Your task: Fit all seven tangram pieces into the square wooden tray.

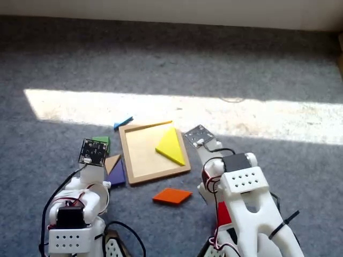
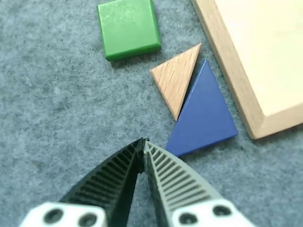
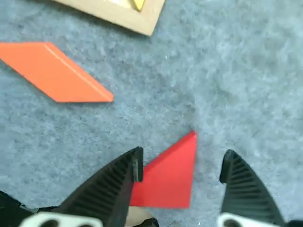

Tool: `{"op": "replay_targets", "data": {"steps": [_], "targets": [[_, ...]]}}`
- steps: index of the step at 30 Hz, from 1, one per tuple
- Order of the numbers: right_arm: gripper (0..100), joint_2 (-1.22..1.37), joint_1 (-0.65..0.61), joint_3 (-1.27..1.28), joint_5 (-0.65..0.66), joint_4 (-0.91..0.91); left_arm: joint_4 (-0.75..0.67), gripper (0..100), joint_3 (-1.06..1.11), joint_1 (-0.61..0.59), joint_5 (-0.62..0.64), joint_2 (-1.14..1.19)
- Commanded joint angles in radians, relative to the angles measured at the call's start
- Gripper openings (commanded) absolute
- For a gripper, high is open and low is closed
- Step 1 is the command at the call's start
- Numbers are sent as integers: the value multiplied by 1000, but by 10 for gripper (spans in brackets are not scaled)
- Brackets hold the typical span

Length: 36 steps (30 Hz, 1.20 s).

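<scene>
We judge the red triangle (image 3: 171,182) is next: our right gripper (image 3: 183,164) hangs over it, jaws wide, and must drop and close. Our left gripper (image 2: 143,144) is pinched empty beside the blue triangle (image 2: 203,118); the wooden tray (image 1: 127,155) holds the yellow triangle (image 1: 170,145)

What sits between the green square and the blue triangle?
A plain wooden triangle, alongside the blue triangle and apart from the green square, as the left wrist view shows.
</scene>
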Motion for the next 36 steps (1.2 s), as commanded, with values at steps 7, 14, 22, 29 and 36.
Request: {"op": "replay_targets", "data": {"steps": [7, 14, 22, 29, 36], "targets": [[282, -22, 102, 47, -23, 1, 6, 6, 19, -8, -3, -48], [282, -22, 214, 213, -21, -143, 6, 6, 19, -8, -3, -48], [282, -19, 186, 278, -28, -237, 6, 6, 19, -8, -3, -48], [179, 99, 186, 341, -21, -312, 6, 6, 19, -8, -3, -48], [37, 145, 162, 206, -21, -302, 6, 6, 19, -8, -3, -48]]}}
